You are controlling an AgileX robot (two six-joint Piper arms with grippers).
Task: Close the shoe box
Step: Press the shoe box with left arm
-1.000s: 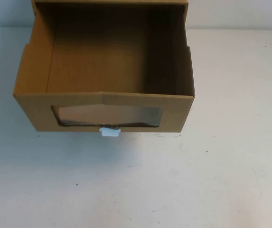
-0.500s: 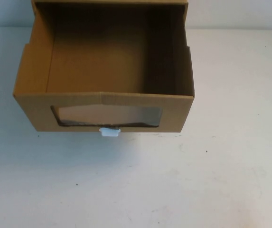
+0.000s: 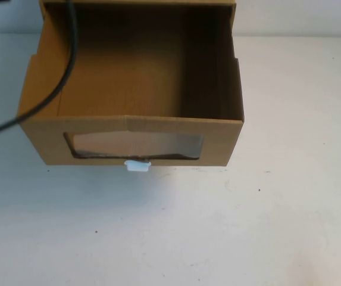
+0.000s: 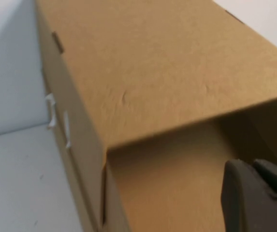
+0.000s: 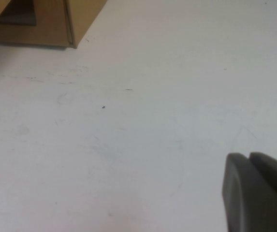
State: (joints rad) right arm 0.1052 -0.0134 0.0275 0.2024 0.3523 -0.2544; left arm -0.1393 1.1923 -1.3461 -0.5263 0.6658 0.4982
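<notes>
— Cardboard everywhere. Where does the brown cardboard drawer-style shoe box sit?

— Toward the far side of the white table, a little left of centre. Its drawer is pulled out toward the near edge and stands open, the inside bare. The front panel carries a clear rectangular window, and a small white plastic pull tab sticks out just below it.

— And that dark line over the left side?

— A black cable hangs down from the far left corner and curves across the box's left wall, off to the left.

— Where are the claws?

— The left gripper is above the box at its far part, close over the edge of the outer sleeve where the drawer comes out; both dark fingertips show, side by side and together, so it is closed. The right gripper hovers over bare table, well apart from the box's near right corner. Same there: it is closed.
</notes>
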